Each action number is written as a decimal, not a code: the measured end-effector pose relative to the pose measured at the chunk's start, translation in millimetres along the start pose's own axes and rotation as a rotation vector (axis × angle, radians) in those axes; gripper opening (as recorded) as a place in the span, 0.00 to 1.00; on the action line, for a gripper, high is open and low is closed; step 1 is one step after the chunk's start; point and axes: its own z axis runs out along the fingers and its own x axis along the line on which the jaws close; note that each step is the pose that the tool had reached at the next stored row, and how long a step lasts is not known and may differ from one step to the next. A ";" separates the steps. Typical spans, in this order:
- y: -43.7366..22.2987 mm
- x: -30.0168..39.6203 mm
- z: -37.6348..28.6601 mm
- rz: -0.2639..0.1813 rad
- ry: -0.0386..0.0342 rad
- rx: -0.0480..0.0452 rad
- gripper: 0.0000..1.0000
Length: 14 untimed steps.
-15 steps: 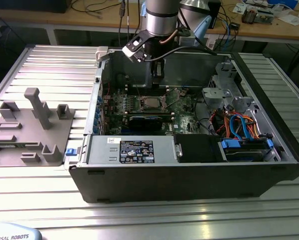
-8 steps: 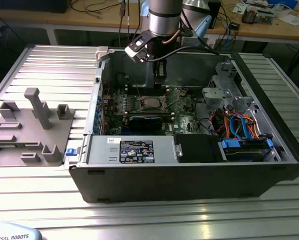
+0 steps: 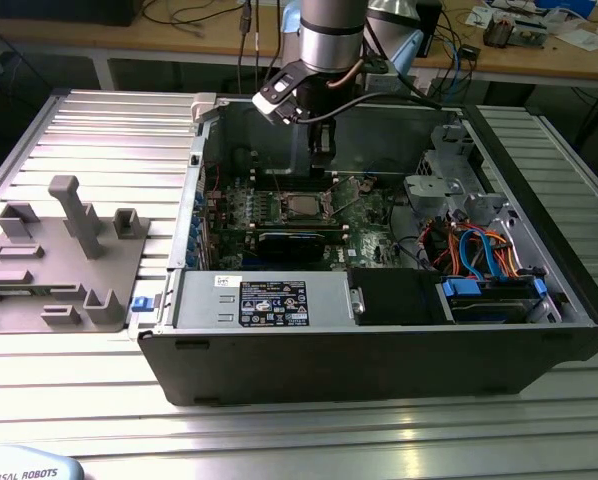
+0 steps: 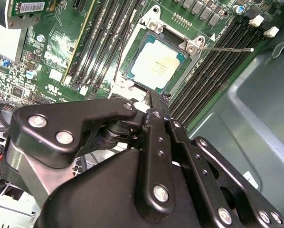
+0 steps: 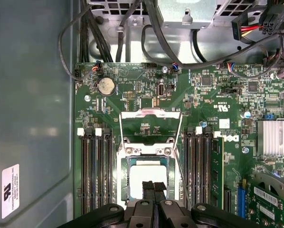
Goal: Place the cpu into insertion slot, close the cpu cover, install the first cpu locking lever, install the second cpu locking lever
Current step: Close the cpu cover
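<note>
The cpu is in its slot, but the cover is not shut yet.

The cpu (image 5: 149, 175) lies flat in the insertion slot (image 5: 127, 166) on the green board (image 5: 218, 95), inside the open computer case (image 3: 379, 350). So the first step looks done. The cpu cover (image 5: 151, 113) is flipped back and lies open beside the slot. A thin metal lever (image 4: 227, 49) sticks out loose, not locked. The gripper (image 5: 154, 186) hangs just over the edge of the cpu, with its fingers pressed together and nothing seen between them. Closing the cover and locking both levers is left to do.
</note>
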 end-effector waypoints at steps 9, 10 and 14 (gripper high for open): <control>6.9 0.0 0.2 0.000 0.0000 -0.0001 0.11; 7.8 0.0 0.2 0.000 0.0000 -0.0001 0.11; 10.8 0.0 0.3 0.000 0.0000 0.0000 0.11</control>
